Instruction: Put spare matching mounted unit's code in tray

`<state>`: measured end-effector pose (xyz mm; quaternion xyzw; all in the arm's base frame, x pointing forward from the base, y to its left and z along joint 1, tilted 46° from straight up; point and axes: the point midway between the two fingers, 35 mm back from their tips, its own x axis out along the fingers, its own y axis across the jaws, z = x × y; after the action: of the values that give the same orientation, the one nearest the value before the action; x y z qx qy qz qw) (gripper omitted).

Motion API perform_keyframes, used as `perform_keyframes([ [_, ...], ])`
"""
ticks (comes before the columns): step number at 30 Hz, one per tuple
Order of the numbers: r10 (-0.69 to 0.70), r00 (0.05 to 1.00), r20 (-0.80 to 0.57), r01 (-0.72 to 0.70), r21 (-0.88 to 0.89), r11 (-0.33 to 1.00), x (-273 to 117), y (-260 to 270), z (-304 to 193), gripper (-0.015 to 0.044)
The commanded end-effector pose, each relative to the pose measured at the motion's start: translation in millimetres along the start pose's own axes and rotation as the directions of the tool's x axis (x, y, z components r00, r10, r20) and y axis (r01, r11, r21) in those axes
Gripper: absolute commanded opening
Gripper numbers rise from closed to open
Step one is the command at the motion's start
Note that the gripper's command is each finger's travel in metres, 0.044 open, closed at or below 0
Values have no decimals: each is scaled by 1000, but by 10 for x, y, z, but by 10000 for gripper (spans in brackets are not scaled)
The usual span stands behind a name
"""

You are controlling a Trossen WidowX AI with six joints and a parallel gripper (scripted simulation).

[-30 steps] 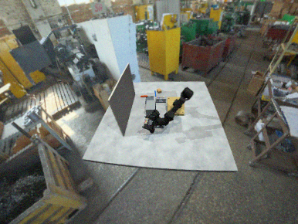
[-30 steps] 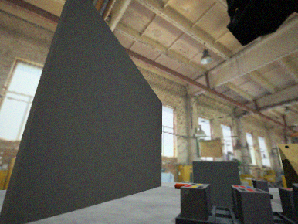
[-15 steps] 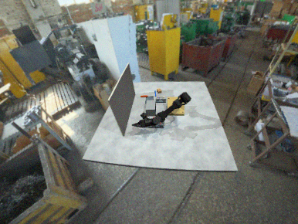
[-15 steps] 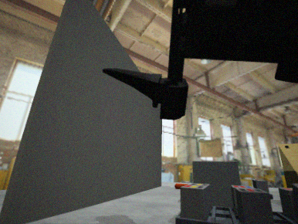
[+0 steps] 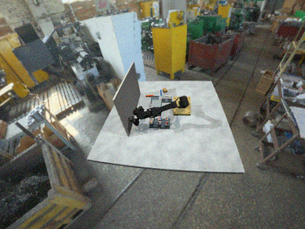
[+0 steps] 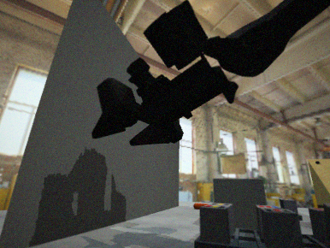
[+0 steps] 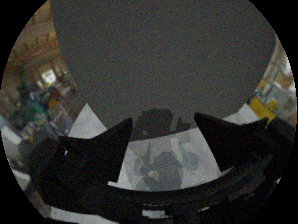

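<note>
My gripper point(image 5: 131, 120) point(image 6: 112, 140) point(image 7: 164, 117) is open and empty, raised in front of the large grey panel. Small dark units with coloured tops stand in a dark rack at the near side of the arm; one unit point(image 6: 215, 224) and another unit point(image 6: 279, 227) show in the exterior view, well below and to the right of the gripper. A grey upright block point(image 6: 239, 192) stands behind them. No part code is legible in any view. I cannot tell which object is the mounted unit or which is the tray.
The tall grey panel point(image 5: 126, 99) point(image 6: 90, 85) point(image 7: 165, 60) stands upright close ahead of the fingers. The arm's base stands on a yellow board point(image 5: 186, 112). An orange-red item point(image 5: 149, 95) point(image 6: 198, 205) and a small orange block point(image 5: 165, 90) lie towards the back of the table.
</note>
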<state>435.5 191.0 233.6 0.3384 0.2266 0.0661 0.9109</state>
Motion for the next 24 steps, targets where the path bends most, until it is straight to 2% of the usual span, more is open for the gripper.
perform_keyframes([
  [1, -195, 952, -234, 136, -248, 959, 255, -712, -37, 440],
  [7, -317, 829, -461, 137, -383, 913, 259, -1379, -58, 440],
  [12, -333, 687, -645, 65, -402, 913, 105, -1866, -65, 440],
  [17, -250, 545, -800, -34, -319, 947, -150, -2237, -34, 440],
  [24, 0, 419, -908, -155, -72, 985, -551, -2542, 128, 440],
])
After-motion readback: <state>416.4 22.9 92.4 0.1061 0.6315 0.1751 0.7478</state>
